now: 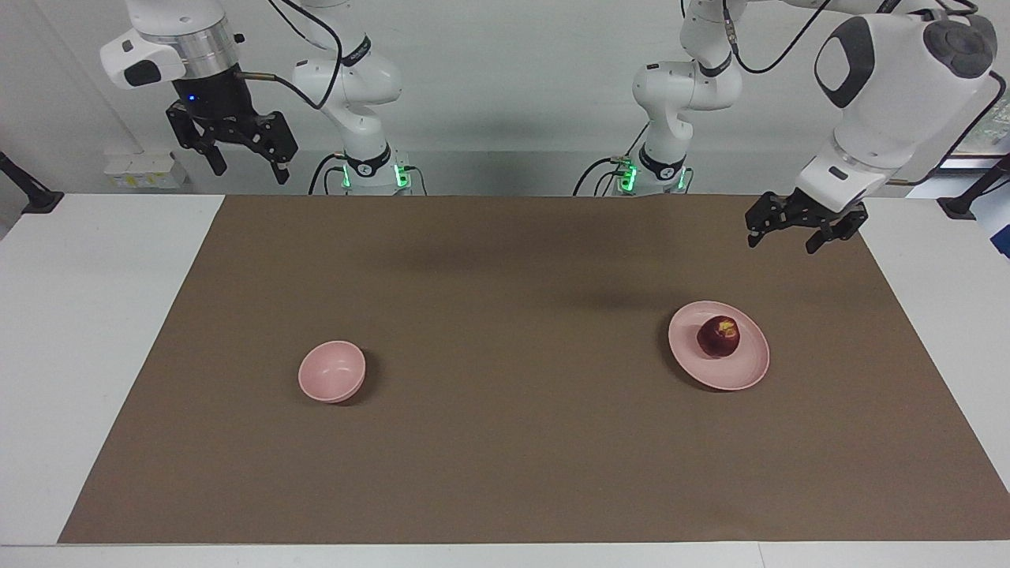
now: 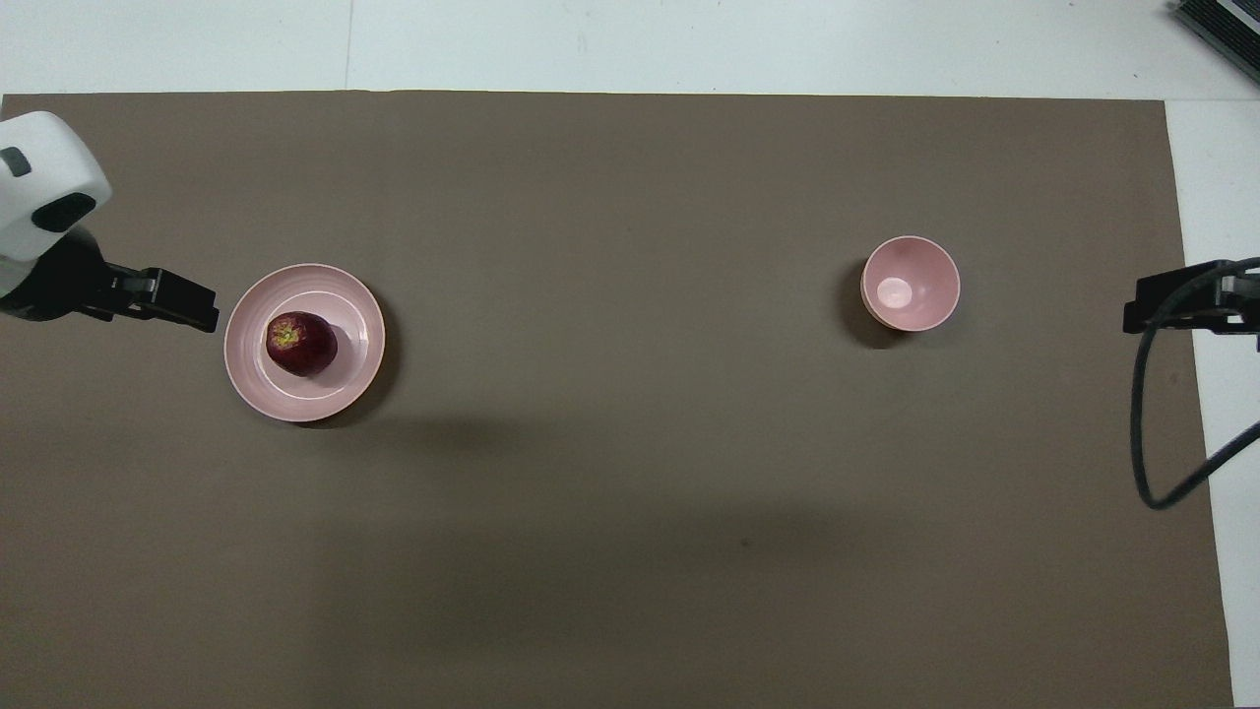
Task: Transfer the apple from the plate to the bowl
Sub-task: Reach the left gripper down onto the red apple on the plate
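The dark-red apple [image 1: 718, 336] [image 2: 300, 343] lies on the pale-pink plate [image 1: 730, 380] [image 2: 248, 382], toward the left arm's end of the table. The small, deep pink bowl [image 1: 332, 371] [image 2: 911, 283] stands empty toward the right arm's end. My left gripper [image 1: 783, 241] [image 2: 202, 313] is open and empty, raised over the mat beside the plate and clear of the apple. My right gripper [image 1: 248, 172] [image 2: 1142, 305] is open and empty, held high over the right arm's end of the table, where that arm waits.
A brown mat [image 1: 505, 457] [image 2: 630, 542] covers most of the white table [image 1: 95, 331]. A black cable [image 2: 1147, 443] loops down from the right arm over the mat's edge. Bare mat lies between plate and bowl.
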You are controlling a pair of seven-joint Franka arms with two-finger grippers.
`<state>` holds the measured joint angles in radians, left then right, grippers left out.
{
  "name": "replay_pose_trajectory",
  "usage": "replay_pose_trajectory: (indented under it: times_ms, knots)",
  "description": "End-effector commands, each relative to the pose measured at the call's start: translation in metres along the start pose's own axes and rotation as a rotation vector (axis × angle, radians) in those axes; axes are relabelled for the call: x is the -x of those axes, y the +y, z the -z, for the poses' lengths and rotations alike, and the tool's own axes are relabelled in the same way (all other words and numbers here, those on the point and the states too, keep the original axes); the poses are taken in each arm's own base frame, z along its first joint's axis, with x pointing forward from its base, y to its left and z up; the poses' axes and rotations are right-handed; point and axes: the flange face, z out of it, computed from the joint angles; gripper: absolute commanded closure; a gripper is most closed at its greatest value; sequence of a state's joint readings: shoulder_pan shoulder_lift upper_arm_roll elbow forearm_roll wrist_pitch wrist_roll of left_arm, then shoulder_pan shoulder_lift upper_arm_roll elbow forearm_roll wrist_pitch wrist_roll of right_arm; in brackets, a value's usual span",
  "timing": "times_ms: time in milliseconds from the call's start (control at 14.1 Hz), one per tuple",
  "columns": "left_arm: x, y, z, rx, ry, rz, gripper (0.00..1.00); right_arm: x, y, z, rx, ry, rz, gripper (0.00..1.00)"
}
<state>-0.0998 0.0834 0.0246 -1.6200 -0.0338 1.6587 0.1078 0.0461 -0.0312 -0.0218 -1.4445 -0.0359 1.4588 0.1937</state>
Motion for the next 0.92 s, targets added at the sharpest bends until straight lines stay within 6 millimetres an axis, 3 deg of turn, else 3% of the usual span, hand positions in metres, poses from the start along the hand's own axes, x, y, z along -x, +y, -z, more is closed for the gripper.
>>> replay_pose_trajectory:
  times_ms: [0, 142, 425, 850]
  knots:
    - [-0.002, 0.000, -0.042, 0.007, 0.024, 0.014, 0.00, 0.001, 0.002, 0.001, -0.007, -0.004, -0.017, 0.00]
    - [-0.012, -0.002, -0.062, 0.006, 0.019, 0.016, 0.00, 0.001, 0.002, 0.001, -0.008, -0.003, -0.017, 0.00]
    - [-0.035, 0.008, -0.126, 0.002, 0.003, 0.044, 0.00, 0.001, 0.002, 0.001, -0.007, -0.004, -0.017, 0.00]
    - [-0.031, 0.010, -0.189, -0.004, 0.022, 0.038, 0.00, -0.001, 0.010, 0.000, -0.007, -0.005, -0.031, 0.00]
